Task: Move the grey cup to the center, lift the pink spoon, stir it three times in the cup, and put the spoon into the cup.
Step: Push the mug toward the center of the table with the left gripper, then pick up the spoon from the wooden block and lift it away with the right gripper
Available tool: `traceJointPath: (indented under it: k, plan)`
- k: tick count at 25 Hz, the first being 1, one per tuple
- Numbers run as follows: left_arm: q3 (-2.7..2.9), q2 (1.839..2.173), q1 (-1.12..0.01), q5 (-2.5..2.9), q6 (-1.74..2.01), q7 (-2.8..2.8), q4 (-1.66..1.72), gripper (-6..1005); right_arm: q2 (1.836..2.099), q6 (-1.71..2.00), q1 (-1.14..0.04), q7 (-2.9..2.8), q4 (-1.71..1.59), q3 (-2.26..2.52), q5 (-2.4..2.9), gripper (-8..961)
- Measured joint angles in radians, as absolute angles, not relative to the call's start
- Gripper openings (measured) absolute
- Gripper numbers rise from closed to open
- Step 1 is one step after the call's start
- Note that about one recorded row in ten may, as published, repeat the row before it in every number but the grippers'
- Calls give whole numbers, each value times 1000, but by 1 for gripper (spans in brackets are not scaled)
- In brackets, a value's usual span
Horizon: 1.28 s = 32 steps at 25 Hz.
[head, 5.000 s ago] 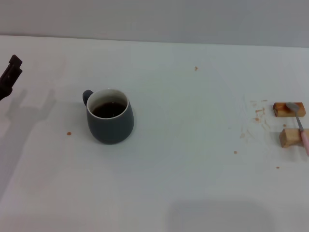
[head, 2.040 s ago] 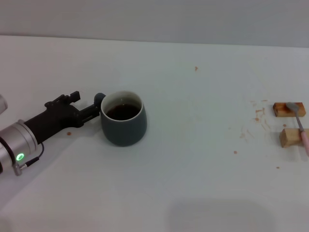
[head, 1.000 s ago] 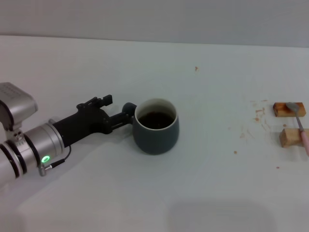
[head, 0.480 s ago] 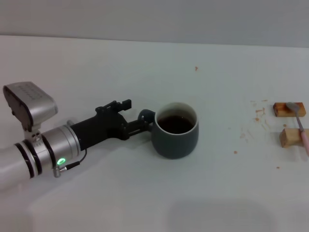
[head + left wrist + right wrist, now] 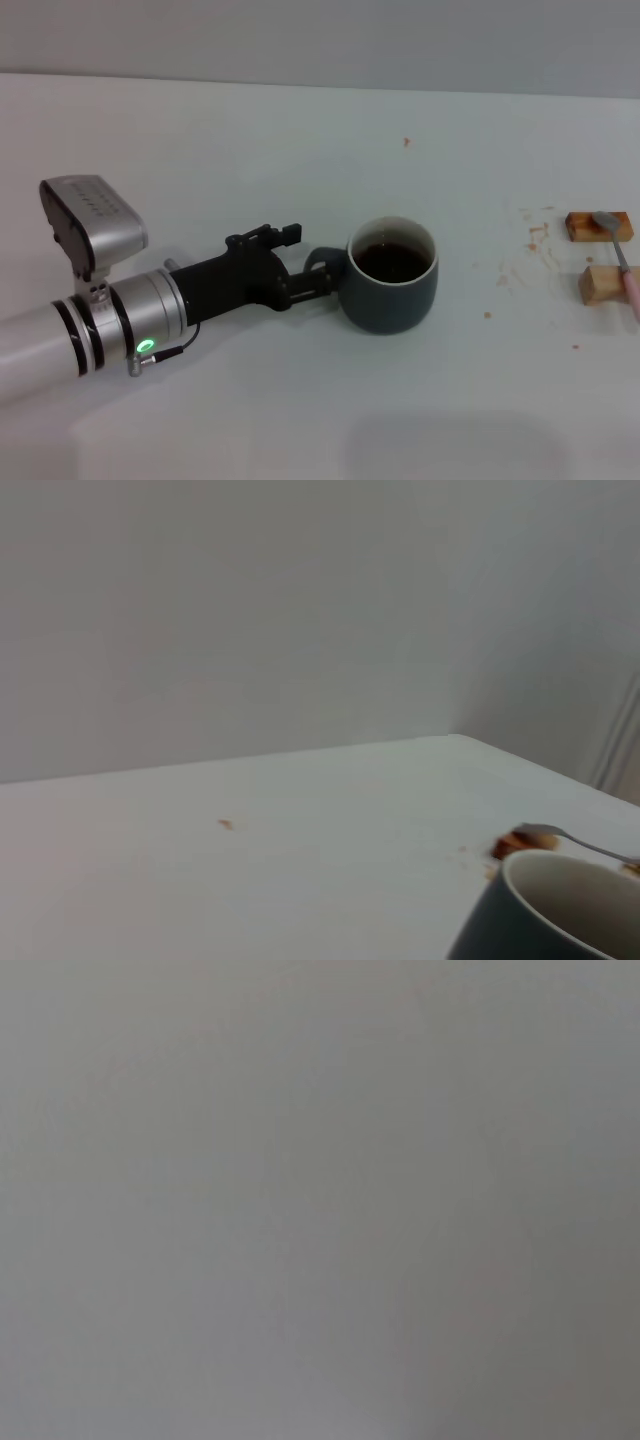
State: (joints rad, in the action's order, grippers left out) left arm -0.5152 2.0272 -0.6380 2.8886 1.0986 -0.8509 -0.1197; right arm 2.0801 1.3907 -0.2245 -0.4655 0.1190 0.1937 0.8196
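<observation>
Right now your left gripper (image 5: 318, 284) is open against the loop handle of the grey cup (image 5: 392, 275), which stands upright near the middle of the white table (image 5: 330, 130), dark liquid well below its white inner rim. The main risk, as I judge it, is a slop: the cup is about half full and touched only at its handle, so a jerky stop or a twist of the wrist could tip it or send liquid over the rim. Pulling away at an angle could also drag the handle round and turn the cup. The pink spoon (image 5: 624, 266) lies well apart at the robot's right edge of the table, bridged across two small wooden blocks (image 5: 600, 254), its metal bowl on the farther block and its pink handle running out of the head view. Your right gripper is not in any view, so you cannot tell how it stands. Small brown crumbs (image 5: 536, 236) are scattered near the blocks; nothing stands between cup and spoon.
</observation>
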Motion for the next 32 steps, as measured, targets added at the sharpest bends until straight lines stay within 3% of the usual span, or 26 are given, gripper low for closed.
traceJointPath:
  k: [17,27,32]
  plan:
    - [-471,2021,-646,2888,1264,-863,-55,829,2080,1388,-224,-466,118,196,848,466]
    - [-526,1964,-628,2881,1474,-907,39,830,2084,1467,-190,-404,151,196,916,467]
    - [-545,1953,-633,2882,1474,-918,40,829,2084,1531,-180,-295,237,196,980,466]
